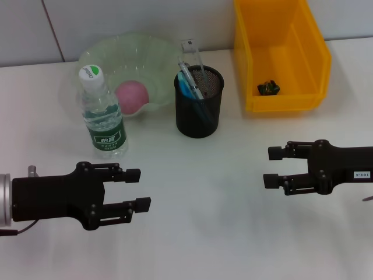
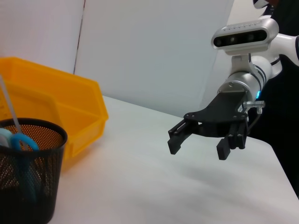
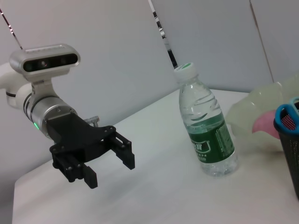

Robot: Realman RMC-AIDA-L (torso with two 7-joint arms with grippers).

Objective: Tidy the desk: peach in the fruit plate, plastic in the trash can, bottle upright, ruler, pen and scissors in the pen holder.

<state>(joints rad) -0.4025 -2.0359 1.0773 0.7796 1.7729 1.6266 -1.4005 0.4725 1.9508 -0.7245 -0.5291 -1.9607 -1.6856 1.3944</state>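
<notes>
the tidying is judged to be complete or nearly so. the peach [image 1: 132,96] is seen lying in the pale green fruit plate [image 1: 152,53] at the back of the white tabletop [image 1: 210,233]. the water bottle [image 1: 103,114] is standing upright just in front of the plate's left side, cap on top. beside the plate, the black mesh pen holder [image 1: 199,111] is filled: blue scissor handles [image 2: 19,141], a clear ruler [image 1: 193,57] and what is taken for a pen can be made out rising from it, though the items are not cleanly separated by eye. a small dark crumpled scrap [image 1: 268,87], presumably the plastic, is lying inside the yellow bin [image 1: 281,58] serving as trash can at the back right. nothing loose is seen on the tabletop in front. the left hand [image 1: 137,189] is held low over the near left of the tabletop with its fingers spread and nothing between them; the right hand [image 1: 273,167] is held likewise on the near right, spread and empty. no step appears to be left.
</notes>
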